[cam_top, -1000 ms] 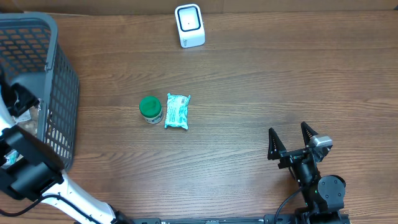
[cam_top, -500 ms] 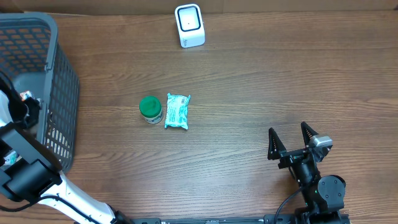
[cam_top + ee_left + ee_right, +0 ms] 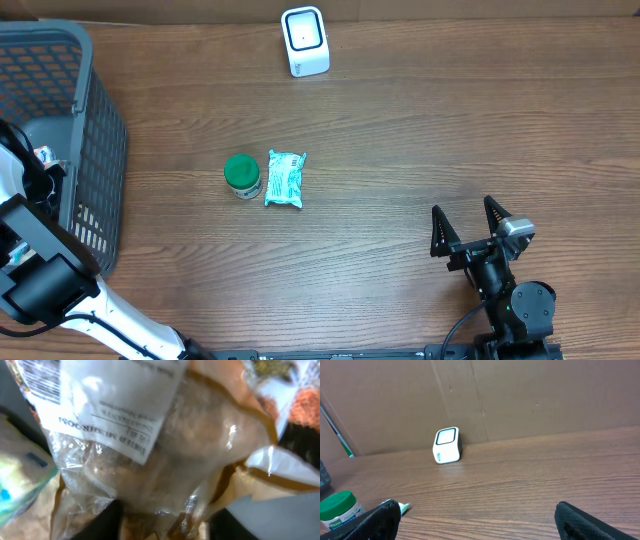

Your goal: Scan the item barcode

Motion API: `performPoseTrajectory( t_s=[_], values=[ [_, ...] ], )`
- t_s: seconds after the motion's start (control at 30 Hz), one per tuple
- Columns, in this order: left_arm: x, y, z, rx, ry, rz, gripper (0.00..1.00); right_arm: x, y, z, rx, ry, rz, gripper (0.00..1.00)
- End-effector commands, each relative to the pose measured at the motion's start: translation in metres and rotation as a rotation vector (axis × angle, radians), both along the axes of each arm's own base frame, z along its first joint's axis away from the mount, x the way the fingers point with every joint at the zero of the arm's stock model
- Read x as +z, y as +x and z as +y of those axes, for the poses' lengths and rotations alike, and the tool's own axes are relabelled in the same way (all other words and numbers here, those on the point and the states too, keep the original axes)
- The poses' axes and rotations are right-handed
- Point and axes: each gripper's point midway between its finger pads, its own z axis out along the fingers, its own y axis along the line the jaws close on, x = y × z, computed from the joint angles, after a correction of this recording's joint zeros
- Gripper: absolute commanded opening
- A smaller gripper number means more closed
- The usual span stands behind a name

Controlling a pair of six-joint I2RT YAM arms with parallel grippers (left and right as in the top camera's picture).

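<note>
Pickup stage, by the look of it: the left pincer (image 3: pixel 162 522) is down inside the grey plastic mesh basket (image 3: pixel 95 120) at the left edge of the brown wooden table (image 3: pixel 420 140). It's nose-up against a clear plastic bag (image 3: pixel 165 445) with a white printed label and something brownish inside. That bag looks like the item to be scanned, so right now it's in the basket, well apart from the reader.

Only the dark tips of the fingers (image 3: pixel 102 522) peek in at the bottom of the wrist view, with the bag's lower end between them. Whether they've actually pinched the film or are just straddling it, can't tell from this angle.

Also in the basket are a pale packet with blue and green print (image 3: pixel 20 475) on one side and an orange-printed pack (image 3: pixel 300 405) on the other.

The right pincer (image 3: pixel 465 232) sits at the near right, jaws wide apart and holding nothing. A green-lidded round jar (image 3: pixel 241 173) and a teal plastic packet (image 3: pixel 285 178) lie just beside each other mid-table.

Next move probably needs a firm hold, a lift clear of the basket wall, then a carry to the small white box-shaped scanner (image 3: pixel 305 40) at the far edge. What looks like barcode stripes sits at the label's corner, so that end has to face the scanner's window.
</note>
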Motion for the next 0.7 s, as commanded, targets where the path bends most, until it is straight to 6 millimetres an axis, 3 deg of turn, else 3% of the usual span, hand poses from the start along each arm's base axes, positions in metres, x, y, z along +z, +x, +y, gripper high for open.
performPoseTrajectory(
  t_s=[0.0,0.1,0.4,0.5,0.67],
  values=[
    [-0.010,-0.008,-0.001,-0.002,-0.013,0.026,0.18,-0.004,0.001,-0.002,-0.011,-0.005,0.003,1.00],
    [-0.010,-0.008,-0.001,-0.001,-0.012,0.024,0.04,-0.004,0.001,-0.002,-0.011,-0.005,0.003,1.00],
    [-0.003,-0.008,-0.009,0.005,-0.028,0.038,0.04,-0.004,0.001,-0.002,-0.011,-0.005,0.003,1.00],
    [0.018,-0.002,-0.007,0.026,-0.007,0.008,0.04,-0.004,0.001,-0.002,-0.011,-0.005,0.003,1.00],
    [0.093,0.010,0.003,0.064,0.096,-0.133,0.04,-0.004,0.001,-0.002,-0.011,-0.005,0.003,1.00]
  ],
)
